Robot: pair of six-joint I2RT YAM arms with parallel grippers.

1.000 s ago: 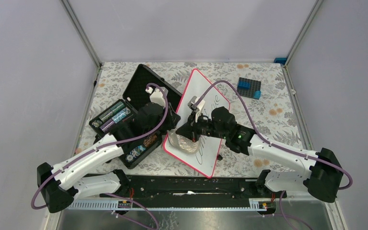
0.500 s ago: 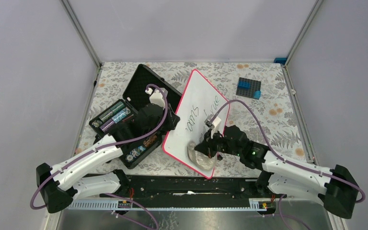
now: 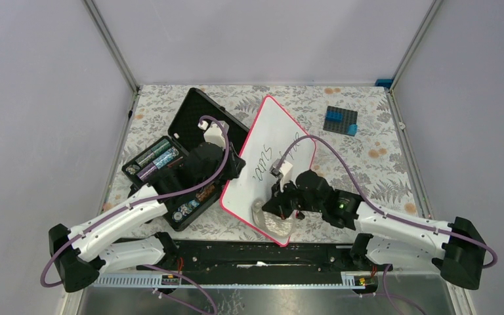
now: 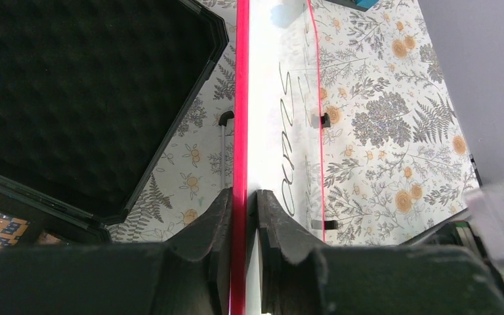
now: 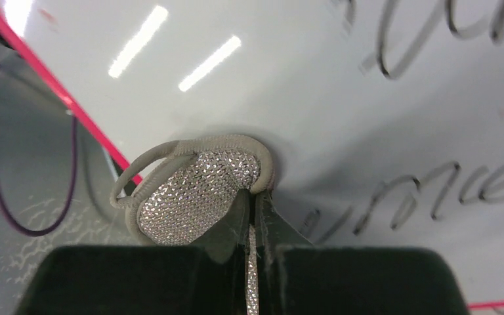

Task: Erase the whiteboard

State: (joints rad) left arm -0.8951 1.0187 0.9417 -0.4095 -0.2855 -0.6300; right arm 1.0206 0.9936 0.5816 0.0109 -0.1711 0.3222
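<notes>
The whiteboard (image 3: pixel 270 134) with its red-pink rim stands tilted on the table, with black handwriting across its middle. My left gripper (image 3: pixel 233 169) is shut on its left rim; in the left wrist view the jaws (image 4: pixel 243 197) pinch the red edge (image 4: pixel 241 118). My right gripper (image 3: pixel 273 207) is shut on a silvery mesh cloth (image 3: pixel 272 222) and presses it on the board near its near corner. The right wrist view shows the cloth (image 5: pixel 197 190) held in the gripper (image 5: pixel 252 200) against the white surface (image 5: pixel 289 79), with writing to the right.
An open black foam-lined case (image 3: pixel 200 118) with poker chips in its tray lies left of the board, under my left arm. A black and blue block (image 3: pixel 340 120) sits at the back right. Enclosure walls and posts ring the flowered tabletop (image 3: pixel 374 164).
My right gripper dragged the cloth from the board's middle left down to its near corner, then slightly left. The middle handwriting that the arm hid now shows. The left gripper kept its hold.
</notes>
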